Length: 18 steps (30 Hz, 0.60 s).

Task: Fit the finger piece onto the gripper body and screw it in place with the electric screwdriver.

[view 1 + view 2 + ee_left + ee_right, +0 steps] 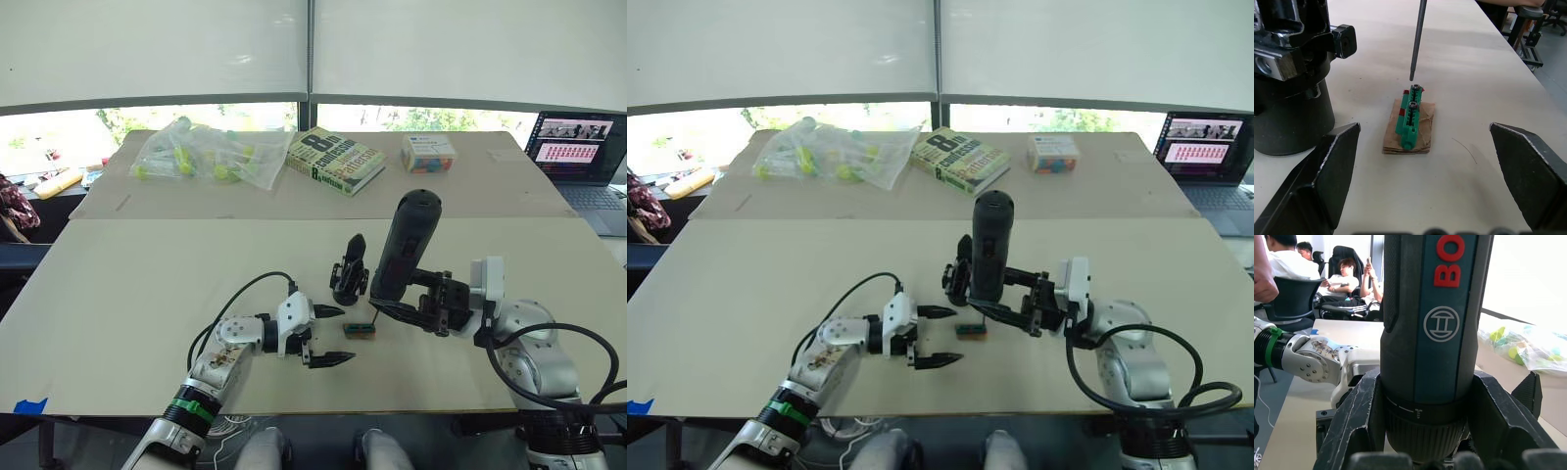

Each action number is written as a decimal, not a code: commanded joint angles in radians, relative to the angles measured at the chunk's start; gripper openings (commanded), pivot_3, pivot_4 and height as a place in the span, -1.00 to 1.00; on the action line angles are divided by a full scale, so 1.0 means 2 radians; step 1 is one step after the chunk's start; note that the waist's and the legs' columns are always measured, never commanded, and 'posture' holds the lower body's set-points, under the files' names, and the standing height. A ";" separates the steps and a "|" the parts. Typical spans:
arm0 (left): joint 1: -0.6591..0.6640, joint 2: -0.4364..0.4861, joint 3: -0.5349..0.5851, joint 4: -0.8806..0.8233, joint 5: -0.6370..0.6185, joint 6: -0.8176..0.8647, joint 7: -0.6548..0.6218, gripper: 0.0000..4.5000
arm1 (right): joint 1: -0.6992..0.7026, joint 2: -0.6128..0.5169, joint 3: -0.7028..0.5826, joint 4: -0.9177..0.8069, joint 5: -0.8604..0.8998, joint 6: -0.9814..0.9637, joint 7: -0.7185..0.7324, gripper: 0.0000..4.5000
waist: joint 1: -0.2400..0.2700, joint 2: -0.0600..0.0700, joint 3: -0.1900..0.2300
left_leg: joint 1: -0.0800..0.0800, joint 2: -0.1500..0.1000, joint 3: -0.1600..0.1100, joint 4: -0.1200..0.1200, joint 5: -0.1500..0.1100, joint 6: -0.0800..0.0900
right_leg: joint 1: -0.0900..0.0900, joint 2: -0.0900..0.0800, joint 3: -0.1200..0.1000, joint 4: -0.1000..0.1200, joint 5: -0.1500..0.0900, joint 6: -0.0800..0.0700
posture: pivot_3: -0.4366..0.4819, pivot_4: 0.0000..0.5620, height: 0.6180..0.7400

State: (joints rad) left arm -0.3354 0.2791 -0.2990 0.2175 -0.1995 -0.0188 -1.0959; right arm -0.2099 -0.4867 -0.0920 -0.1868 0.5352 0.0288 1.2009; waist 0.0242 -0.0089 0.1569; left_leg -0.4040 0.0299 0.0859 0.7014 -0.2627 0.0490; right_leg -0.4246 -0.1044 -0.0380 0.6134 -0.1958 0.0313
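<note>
Electric screwdriver [404, 245] stood nearly upright, clamped in the right hand [407, 308], its bit tip hovering just above the small green-brown box [1410, 120] on the table [147, 284]. Left hand [328, 336] rested wide open and empty, the box ahead between its fingers, the gripper body [349, 271] just beyond.

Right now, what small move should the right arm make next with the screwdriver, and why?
Probably lower the electric screwdriver straight down a little. The right gripper holds it upright, and its bit tip hangs just above the screw heads in the small green holder, not yet touching. The left gripper waits open beside the holder, near the gripper body.
</note>
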 commanded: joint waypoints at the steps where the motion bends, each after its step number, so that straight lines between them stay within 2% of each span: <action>1: -0.003 -0.007 -0.005 0.002 -0.002 0.001 -0.001 1.00 | -0.001 -0.006 -0.012 -0.020 0.024 -0.009 0.003 -0.14 | 0.000 0.000 0.000 | 0.000 0.000 0.000 0.000 0.000 0.000 | 0.000 0.000 0.000 0.000 0.000 0.000 | -0.05 -0.47 1.00; 18: -0.002 -0.009 -0.001 -0.002 -0.003 0.009 0.000 1.00 | -0.001 -0.005 -0.003 -0.016 0.018 -0.008 0.000 -0.14 | 0.001 0.000 0.000 | 0.000 0.000 0.000 0.000 0.000 0.000 | 0.000 0.000 0.000 0.000 0.000 0.000 | -0.05 -0.47 1.00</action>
State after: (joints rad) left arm -0.3354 0.2729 -0.2931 0.2171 -0.2004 -0.0074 -1.0965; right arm -0.2082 -0.4939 -0.0874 -0.1868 0.5358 0.0289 1.1994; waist 0.0255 -0.0089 0.1569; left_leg -0.4042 0.0300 0.0859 0.7014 -0.2628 0.0491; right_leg -0.4246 -0.1047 -0.0382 0.6131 -0.1958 0.0313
